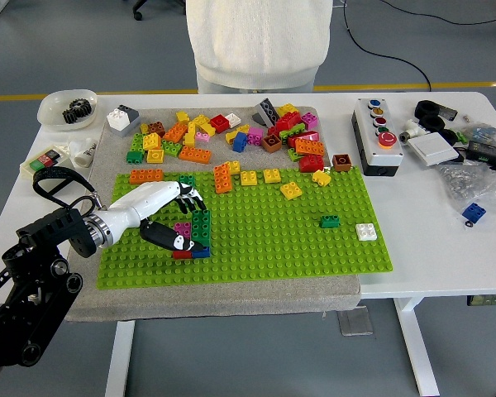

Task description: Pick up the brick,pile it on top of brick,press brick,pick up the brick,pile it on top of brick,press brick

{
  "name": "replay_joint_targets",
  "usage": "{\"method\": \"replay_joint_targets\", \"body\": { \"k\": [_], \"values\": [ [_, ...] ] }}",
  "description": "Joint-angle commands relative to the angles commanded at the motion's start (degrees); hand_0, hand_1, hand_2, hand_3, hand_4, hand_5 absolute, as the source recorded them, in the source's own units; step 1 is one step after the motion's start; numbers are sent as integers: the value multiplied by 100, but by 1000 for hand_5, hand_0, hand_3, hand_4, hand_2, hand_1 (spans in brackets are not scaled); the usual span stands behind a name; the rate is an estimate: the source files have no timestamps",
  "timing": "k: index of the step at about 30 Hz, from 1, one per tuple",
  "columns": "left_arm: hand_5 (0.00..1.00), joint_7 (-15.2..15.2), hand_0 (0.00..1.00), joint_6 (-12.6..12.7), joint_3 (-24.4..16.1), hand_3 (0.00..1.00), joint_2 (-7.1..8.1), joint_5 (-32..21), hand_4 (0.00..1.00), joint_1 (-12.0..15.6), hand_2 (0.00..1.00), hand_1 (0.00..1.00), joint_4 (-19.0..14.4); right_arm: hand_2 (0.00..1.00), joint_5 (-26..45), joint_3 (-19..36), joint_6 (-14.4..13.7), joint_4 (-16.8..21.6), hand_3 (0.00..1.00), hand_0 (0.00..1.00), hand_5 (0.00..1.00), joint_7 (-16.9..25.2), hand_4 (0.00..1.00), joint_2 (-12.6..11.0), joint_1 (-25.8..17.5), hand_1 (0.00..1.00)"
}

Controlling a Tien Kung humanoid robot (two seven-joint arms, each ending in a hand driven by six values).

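Brick stack, left of centre in the frame: I see a dark green brick standing over a red brick and a blue brick, with a pink brick just beside it, all on the green baseplate. My left robot hand reaches in from the lower left; its white back lies above the stack, its dark fingers curl toward the green brick from the upper side and its black thumb lies along the lower side, touching the stack. I read this as a pinch on the green brick, though the contact itself is partly hidden. The baseplate rests on a grey mat on the white tabletop. Loose bricks lie scattered along the mat's upper part; a small green brick and a white brick sit apart on the baseplate's right half. At the upper left stands a bowl with dark gears; at the upper right, a button box. A person in a white sweater stands at the top edge, hands out of view.
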Motion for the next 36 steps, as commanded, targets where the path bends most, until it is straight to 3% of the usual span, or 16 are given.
{"method": "replay_joint_targets", "body": {
  "k": [36],
  "values": [
    [236, -103, 688, 97, 121, 540, 4, -26, 711, -123, 518, 569, 354, 714, 0, -15, -11, 0, 620, 741, 415, 6, 857, 20, -16, 641]
  ]
}}
